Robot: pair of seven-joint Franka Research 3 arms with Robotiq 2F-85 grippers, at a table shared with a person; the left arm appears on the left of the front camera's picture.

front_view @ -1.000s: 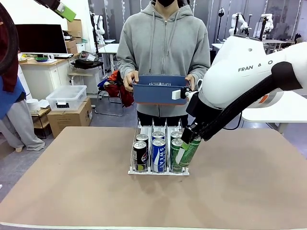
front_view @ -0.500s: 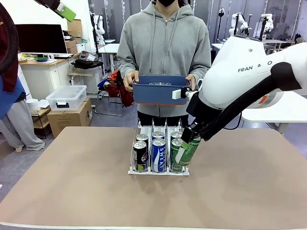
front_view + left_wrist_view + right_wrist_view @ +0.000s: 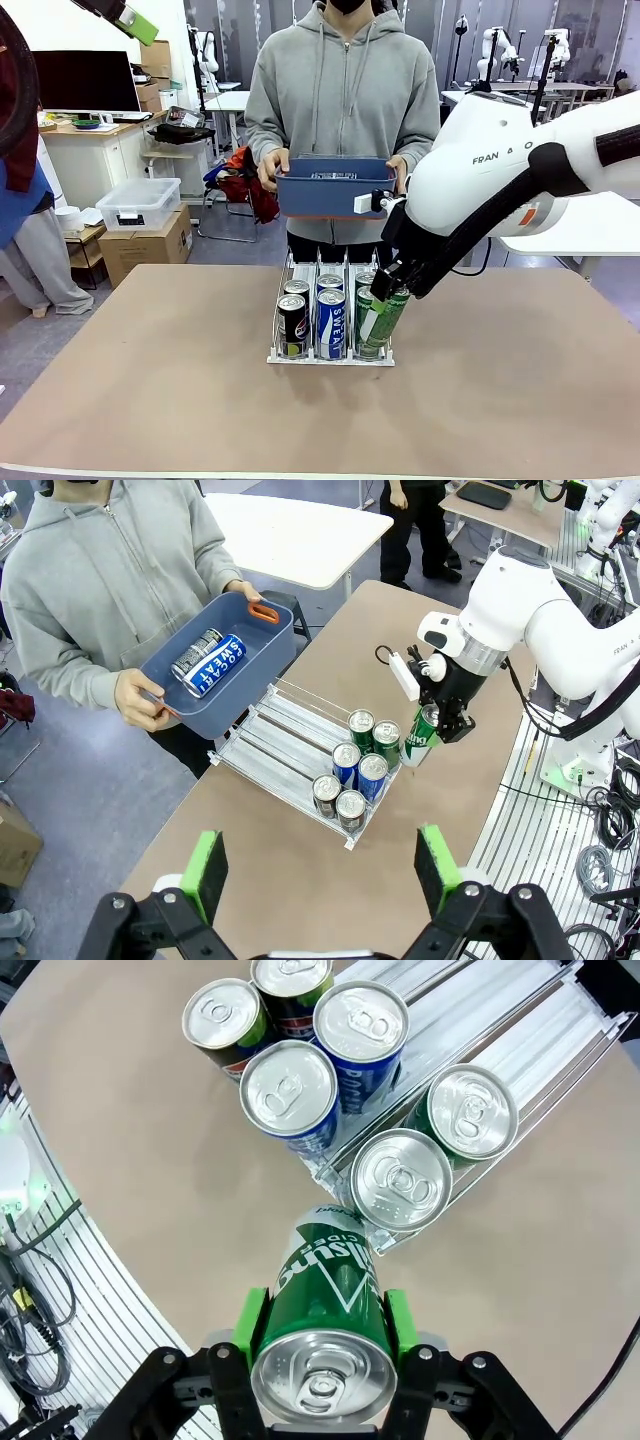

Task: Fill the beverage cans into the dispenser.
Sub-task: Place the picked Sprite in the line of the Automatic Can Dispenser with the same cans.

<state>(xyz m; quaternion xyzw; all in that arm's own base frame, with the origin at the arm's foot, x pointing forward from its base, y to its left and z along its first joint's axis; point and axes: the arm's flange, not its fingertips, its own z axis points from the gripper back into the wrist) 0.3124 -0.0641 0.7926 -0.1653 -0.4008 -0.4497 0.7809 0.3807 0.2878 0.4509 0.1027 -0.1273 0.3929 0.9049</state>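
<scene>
right gripper [image 3: 322,1325] is nudging its clamped green can [image 3: 320,1280] closer to the dispenser [image 3: 330,360] | tilting it, likely clearing loaded cans [image 3: 331,322] | left gripper [image 3: 320,868] is gaping, idle

Cans [image 3: 331,320] crowding the dispenser [image 3: 300,359] front, rear lanes [image 3: 262,728] free

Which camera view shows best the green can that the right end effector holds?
The right wrist view: the held green can is close, top and label clear. The front view shows it tilted at a corner of the dispenser; the left wrist view, small and far.
</scene>
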